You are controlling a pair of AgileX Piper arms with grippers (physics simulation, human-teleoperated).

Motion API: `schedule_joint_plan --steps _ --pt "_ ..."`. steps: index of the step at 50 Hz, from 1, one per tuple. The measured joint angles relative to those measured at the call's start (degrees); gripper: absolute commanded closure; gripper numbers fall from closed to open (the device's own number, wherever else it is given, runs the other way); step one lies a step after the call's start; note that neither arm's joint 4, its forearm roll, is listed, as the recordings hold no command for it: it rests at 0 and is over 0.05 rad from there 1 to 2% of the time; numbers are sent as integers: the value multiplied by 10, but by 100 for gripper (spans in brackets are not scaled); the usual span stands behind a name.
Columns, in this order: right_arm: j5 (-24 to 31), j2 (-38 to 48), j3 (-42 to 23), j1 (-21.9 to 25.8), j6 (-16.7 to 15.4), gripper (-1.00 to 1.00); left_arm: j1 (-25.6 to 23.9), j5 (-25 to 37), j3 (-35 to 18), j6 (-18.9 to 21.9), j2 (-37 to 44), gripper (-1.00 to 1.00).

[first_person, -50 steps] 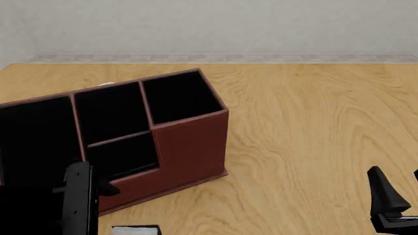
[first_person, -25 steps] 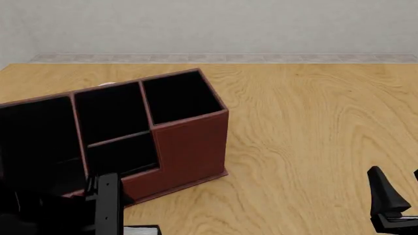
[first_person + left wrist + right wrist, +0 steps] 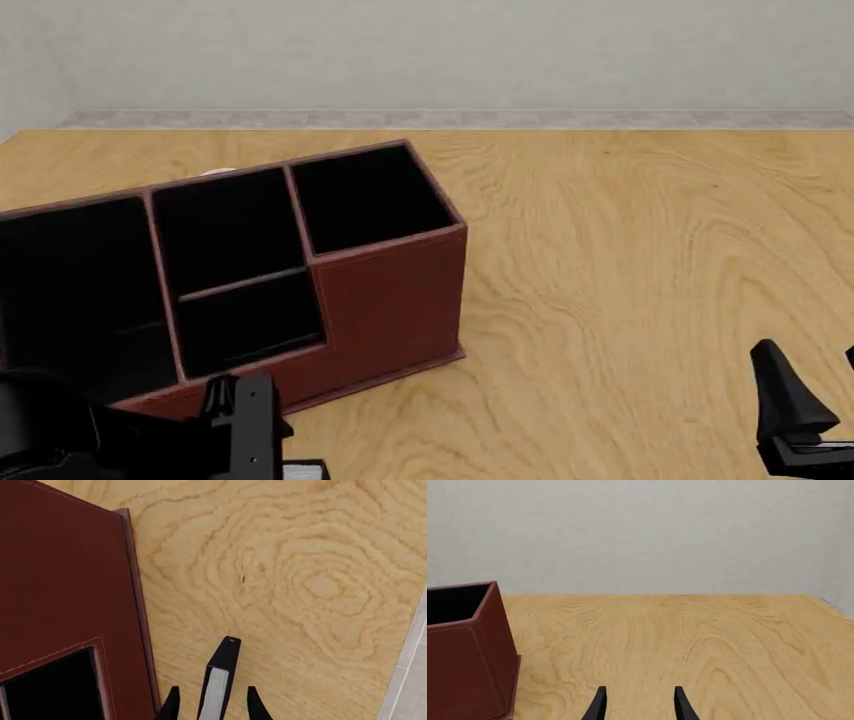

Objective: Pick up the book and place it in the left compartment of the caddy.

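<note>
The book point(image 3: 217, 685), thin and black with a pale page edge, stands between the fingers of my left gripper point(image 3: 212, 707) in the left wrist view. The jaws are open, with a gap on each side of the book. In the front view only a white sliver of the book point(image 3: 304, 468) shows at the bottom edge, beside my left arm point(image 3: 247, 425). The reddish-brown caddy point(image 3: 387, 290) stands just behind it; its left compartment point(image 3: 67, 290) is black-lined with a low front wall. My right gripper point(image 3: 807, 370) is open and empty at the lower right.
The caddy's outer wall point(image 3: 67, 580) lies close beside the left fingers. Its tall square end section point(image 3: 467, 655) shows in the right wrist view. Bare wooden tabletop point(image 3: 641, 260) stretches right of the caddy, with a grey wall behind.
My left arm has swung right and dropped lower in front of the caddy, toward the book. The right arm and the caddy have not moved.
</note>
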Motion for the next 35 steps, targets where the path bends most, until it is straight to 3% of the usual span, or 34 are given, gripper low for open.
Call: schedule_joint_plan --steps 35 --pt "0 0 0 0 0 -100 -16 -62 36 -28 47 -100"
